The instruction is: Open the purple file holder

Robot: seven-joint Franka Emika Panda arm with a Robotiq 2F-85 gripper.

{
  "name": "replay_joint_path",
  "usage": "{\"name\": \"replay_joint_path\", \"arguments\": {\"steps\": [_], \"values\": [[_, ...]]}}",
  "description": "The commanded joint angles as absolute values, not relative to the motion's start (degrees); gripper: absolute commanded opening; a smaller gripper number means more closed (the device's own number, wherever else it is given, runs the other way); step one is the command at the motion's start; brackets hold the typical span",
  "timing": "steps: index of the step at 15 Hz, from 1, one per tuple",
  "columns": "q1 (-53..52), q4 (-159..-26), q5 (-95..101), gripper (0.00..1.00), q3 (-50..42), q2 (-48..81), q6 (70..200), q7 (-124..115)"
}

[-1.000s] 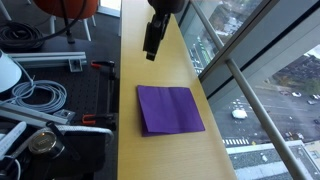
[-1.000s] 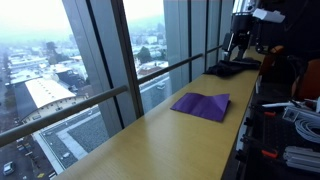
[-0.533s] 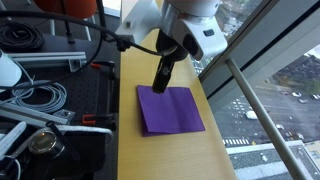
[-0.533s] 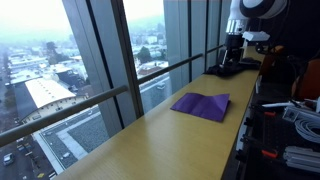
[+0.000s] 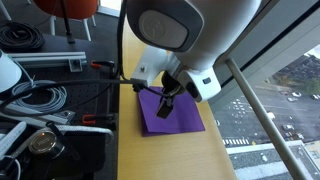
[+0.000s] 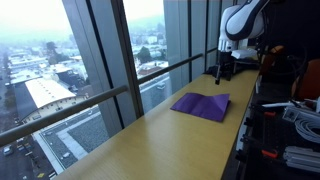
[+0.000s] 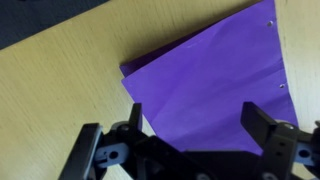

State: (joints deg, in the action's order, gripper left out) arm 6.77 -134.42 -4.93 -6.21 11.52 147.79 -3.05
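The purple file holder [image 5: 183, 118] lies flat and closed on the long wooden counter [image 5: 170, 155]. It also shows in an exterior view [image 6: 202, 104] and fills much of the wrist view [image 7: 210, 85]. My gripper [image 5: 166, 106] hangs above the holder's near-left part, in front of it in that view. In an exterior view [image 6: 222, 72] it is beyond the holder, above the counter. In the wrist view my gripper [image 7: 197, 125] is open and empty, its fingers spread over the purple cover.
Tall windows with a metal railing [image 5: 262, 110] run along one side of the counter. Cables, clamps and metal equipment [image 5: 40, 100] crowd the black table on the opposite side. Equipment [image 6: 290, 110] also shows beside the counter.
The arm has come down and forward over the holder, and the gripper now sits low above the purple cover. The holder has not moved.
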Motion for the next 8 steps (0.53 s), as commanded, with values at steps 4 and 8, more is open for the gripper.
{"name": "replay_joint_path", "arguments": {"steps": [4,8], "values": [[8.4,-128.8,-3.5,1.0,-8.2,19.7,147.8,-2.3],[9.2,-127.6,-3.2,1.0,-9.3,23.2,148.4,-1.6]]}}
